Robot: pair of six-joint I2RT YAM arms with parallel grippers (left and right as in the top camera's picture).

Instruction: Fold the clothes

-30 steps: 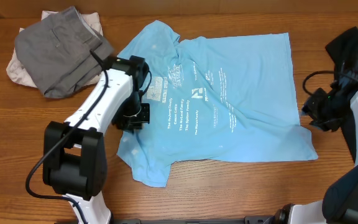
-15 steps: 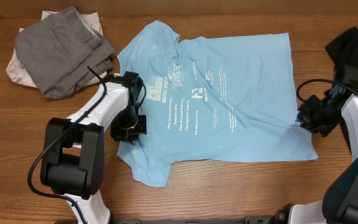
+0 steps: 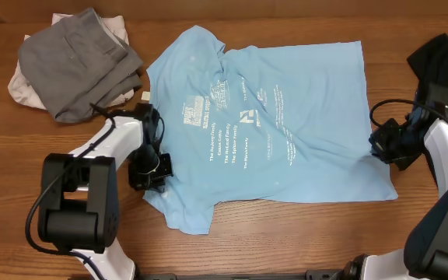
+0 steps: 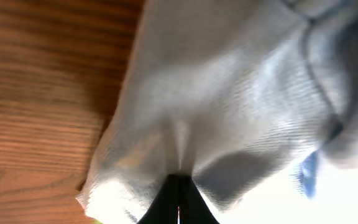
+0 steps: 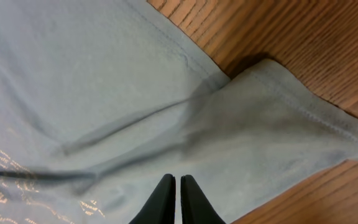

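The light blue T-shirt (image 3: 286, 124) lies spread on the wooden table, printed side up. My left gripper (image 3: 152, 169) is at the shirt's left sleeve. In the left wrist view it (image 4: 179, 178) is shut, with pale cloth (image 4: 229, 93) bunched at its tips. My right gripper (image 3: 378, 145) sits at the shirt's right edge. Seen from the right wrist it (image 5: 178, 179) is shut above the blue fabric (image 5: 104, 81), only a thin slit between its fingers, beside a folded-over hem corner (image 5: 303, 124).
A grey garment (image 3: 76, 62) lies crumpled on an off-white one (image 3: 18, 87) at the back left. A black garment (image 3: 446, 54) sits at the back right, behind the right arm. Bare wood (image 3: 286, 233) runs along the front edge.
My left gripper has moved left and toward the front, pulling the sleeve with it. My right gripper has shifted in to the shirt's right edge and closed there.
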